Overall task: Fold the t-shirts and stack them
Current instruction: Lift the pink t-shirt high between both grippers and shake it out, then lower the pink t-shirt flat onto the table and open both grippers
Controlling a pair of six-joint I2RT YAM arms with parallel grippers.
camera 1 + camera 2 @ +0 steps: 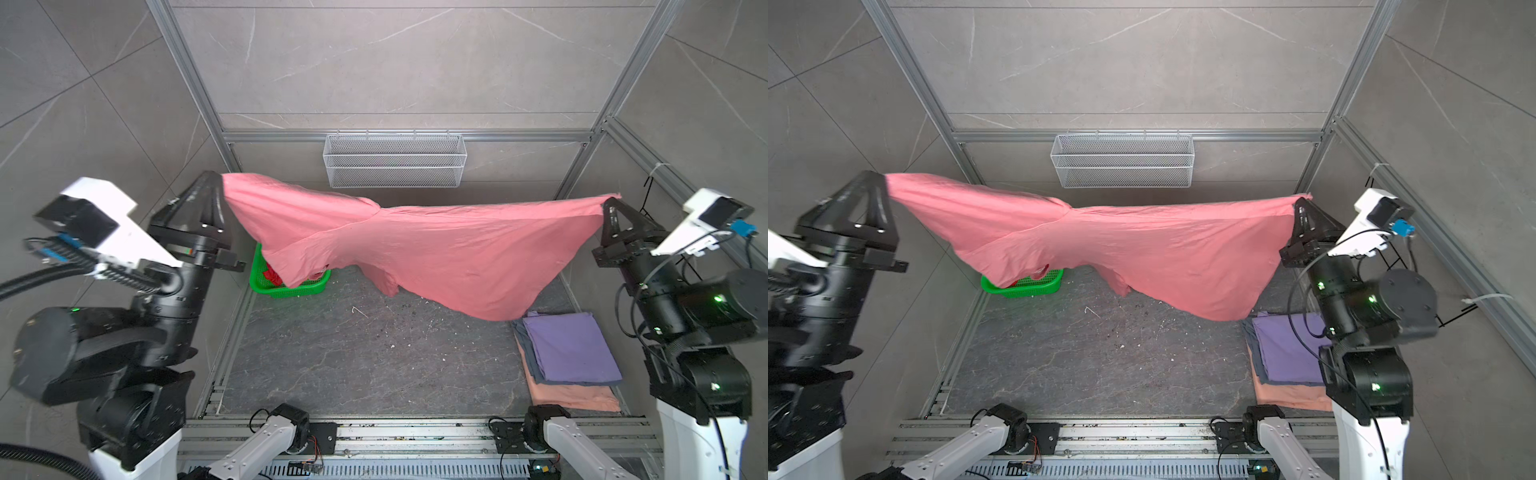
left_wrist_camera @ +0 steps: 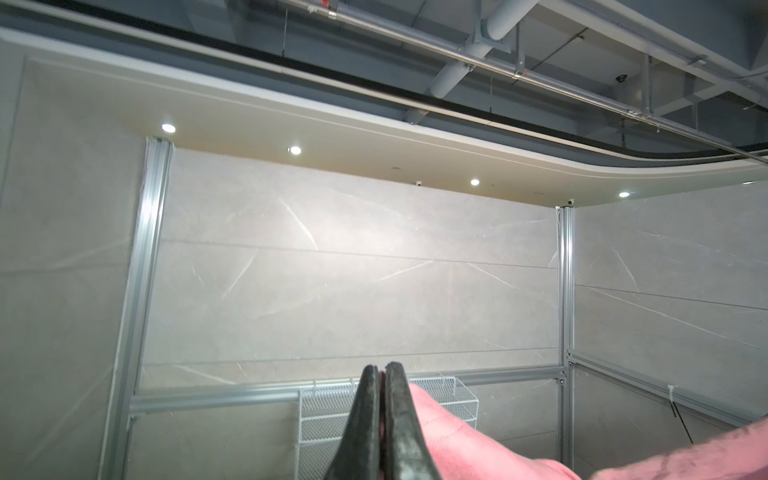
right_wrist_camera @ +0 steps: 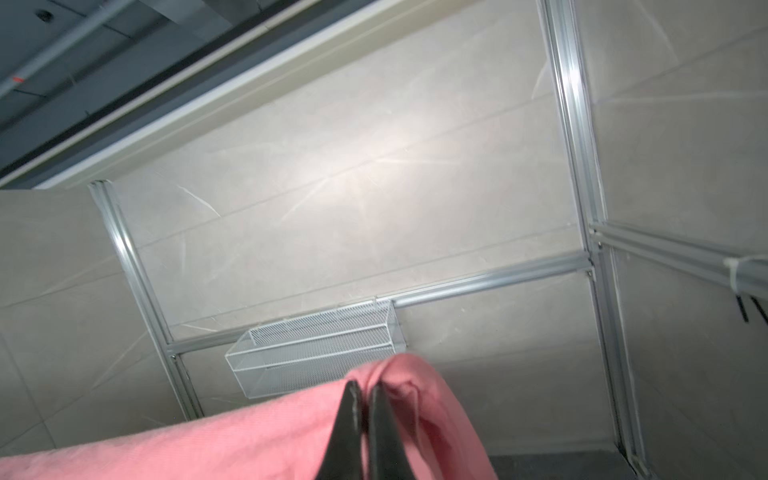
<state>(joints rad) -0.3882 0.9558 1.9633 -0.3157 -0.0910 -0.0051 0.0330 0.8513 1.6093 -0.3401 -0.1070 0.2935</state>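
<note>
Table [image 1: 353,353]: the dark stone-patterned top is showing in the top views, and a strip of it at the bottom of the right wrist view; both wrist cameras are looking up at the walls and the frame.

Salmon-pink t-shirt [image 1: 415,249] [image 1: 1121,249]: it is hanging stretched in the air between the two grippers, above the table. Its lower folds are sagging toward the green basket and the folded stack. The wrist views are catching only the cloth next to each grip [image 2: 457,436] [image 3: 208,436].

Wire basket [image 1: 395,160] [image 2: 328,415] [image 3: 316,357]: it is hanging on the back rail, behind the shirt, and is showing in all four views.

Folded stack: it is lying at the table's near right corner, in the top views only. The lavender t-shirt [image 1: 569,349] [image 1: 1287,349] is sitting on top of the grey-blue t-shirt [image 1: 530,353], with the peach t-shirt [image 1: 573,397] [image 1: 1291,397] at the bottom.

Green basket [image 1: 291,289] [image 1: 1025,286]: it is standing at the far left of the table, partly covered by the hanging shirt.

Left gripper [image 1: 217,175] [image 1: 880,174] [image 2: 380,368]: it is pinching one end of the shirt. Its wrist view is showing the jaws pressed together on a thin line of pink.

Right gripper [image 1: 609,201] [image 1: 1302,200] [image 3: 361,384]: it is clamping the other end. Its wrist view is showing cloth draped over the tips.

Red t-shirt [image 1: 272,274]: it is lying in the green basket, clearest in a top view.
</note>
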